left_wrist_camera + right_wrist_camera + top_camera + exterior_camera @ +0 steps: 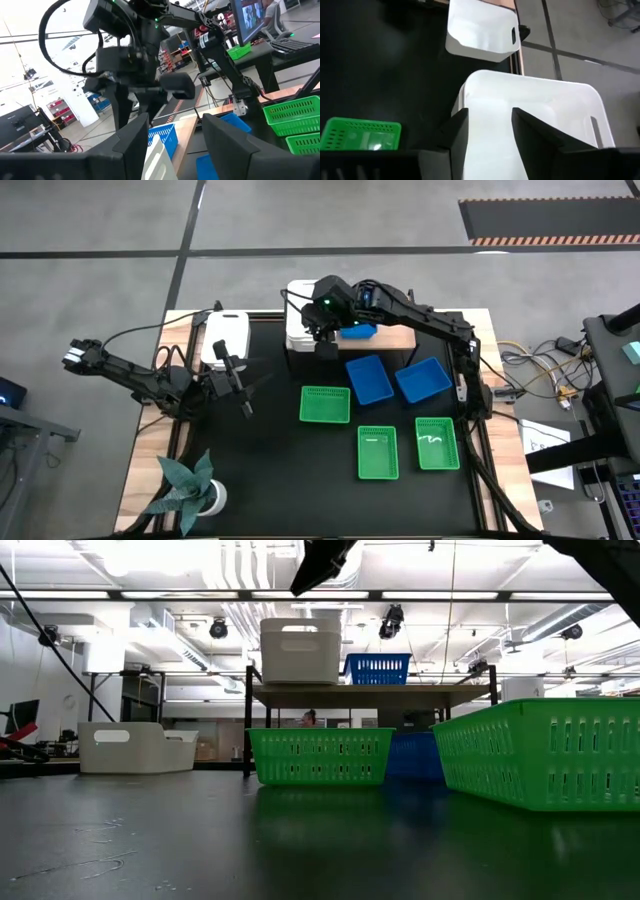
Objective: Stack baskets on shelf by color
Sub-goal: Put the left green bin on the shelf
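Over the shelf (400,338), at the table's far edge, the right gripper (487,131) is held above a white basket (535,120), fingers parted and empty. A blue basket (358,332) sits on the shelf beside the white one. Another white basket (226,340) lies on the table, with the left gripper (172,137) just beside it, fingers spread, nothing held. On the tabletop, two blue baskets (369,380) and three green baskets (325,405) are laid singly.
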`<state>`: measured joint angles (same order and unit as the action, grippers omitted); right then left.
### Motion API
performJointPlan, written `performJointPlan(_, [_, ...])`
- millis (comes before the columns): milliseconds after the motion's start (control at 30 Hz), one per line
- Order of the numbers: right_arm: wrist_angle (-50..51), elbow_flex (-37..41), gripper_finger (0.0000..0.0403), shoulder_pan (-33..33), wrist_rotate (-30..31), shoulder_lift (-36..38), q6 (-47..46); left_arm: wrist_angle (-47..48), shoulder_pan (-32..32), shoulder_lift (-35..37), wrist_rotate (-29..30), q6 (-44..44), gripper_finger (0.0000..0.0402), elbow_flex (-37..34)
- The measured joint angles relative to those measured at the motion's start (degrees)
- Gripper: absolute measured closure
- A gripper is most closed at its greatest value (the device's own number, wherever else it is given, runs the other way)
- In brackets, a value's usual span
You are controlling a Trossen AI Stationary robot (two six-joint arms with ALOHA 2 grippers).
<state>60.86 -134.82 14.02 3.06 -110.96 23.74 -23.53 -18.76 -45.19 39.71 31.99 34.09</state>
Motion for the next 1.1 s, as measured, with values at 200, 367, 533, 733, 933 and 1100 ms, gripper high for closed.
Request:
performJointPlan(200, [3.7, 0.0, 0.0253, -0.5, -0.1, 3.6, -2.2, 0.0, 0.0, 0.0, 0.0, 0.0, 0.0231, 0.0])
performJointPlan(367, [9.5, 0.0, 0.0269, -1.5, -0.9, 6.5, -6.3, 0.0, 0.0, 0.0, 0.0, 0.0, 0.0231, 0.0])
performJointPlan(533, [18.9, 0.0, 0.0302, -3.2, -8.1, 7.9, -10.1, 0.0, 0.0, 0.0, 0.0, -0.2, 0.0231, 0.0])
performJointPlan(733, [24.7, 1.3, 0.0352, -8.4, -9.4, 7.9, -13.4, 0.0, 0.0, 0.0, 0.0, -1.6, 0.0231, 0.0])
performJointPlan(933, [24.0, 6.1, 0.0389, -14.5, -9.1, 9.4, -15.2, 0.0, 0.0, -0.4, 0.0, -2.7, 0.0231, -0.2])
performJointPlan(1100, [18.1, 16.2, 0.0394, -18.8, -9.1, 14.2, -18.4, 0.0, 0.0, -0.8, 0.0, -3.1, 0.0231, -0.2])
